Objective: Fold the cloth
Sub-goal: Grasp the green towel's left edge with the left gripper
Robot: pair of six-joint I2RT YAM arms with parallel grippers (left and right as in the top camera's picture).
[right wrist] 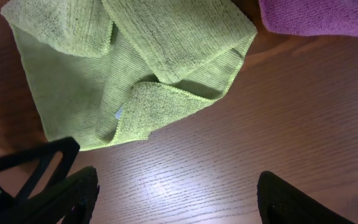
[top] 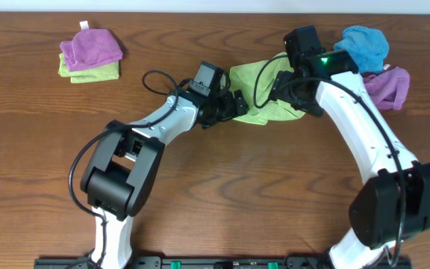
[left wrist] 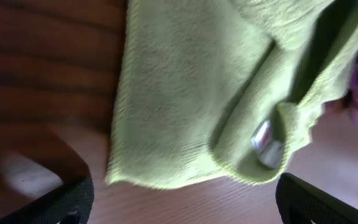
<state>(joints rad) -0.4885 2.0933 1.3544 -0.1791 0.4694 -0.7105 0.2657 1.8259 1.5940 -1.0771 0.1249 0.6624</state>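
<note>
The lime-green cloth [top: 252, 78] lies crumpled on the wooden table, with several flaps folded over one another. It fills the upper part of the left wrist view [left wrist: 185, 93] and the upper left of the right wrist view [right wrist: 79, 81], where a small pale tag [right wrist: 118, 113] peeks from a fold. My left gripper [top: 237, 104] is open at the cloth's left edge, its fingers just short of the hem [left wrist: 182, 205]. My right gripper [top: 293, 97] is open and empty over the cloth's right side, with bare table between its fingers [right wrist: 179, 199].
A purple cloth [top: 92, 45] lies on a folded green cloth [top: 88, 72] at the back left. A bright blue cloth [top: 364, 45] and another purple cloth [top: 388, 86] lie at the back right, the purple one close to the green cloth [right wrist: 319, 15].
</note>
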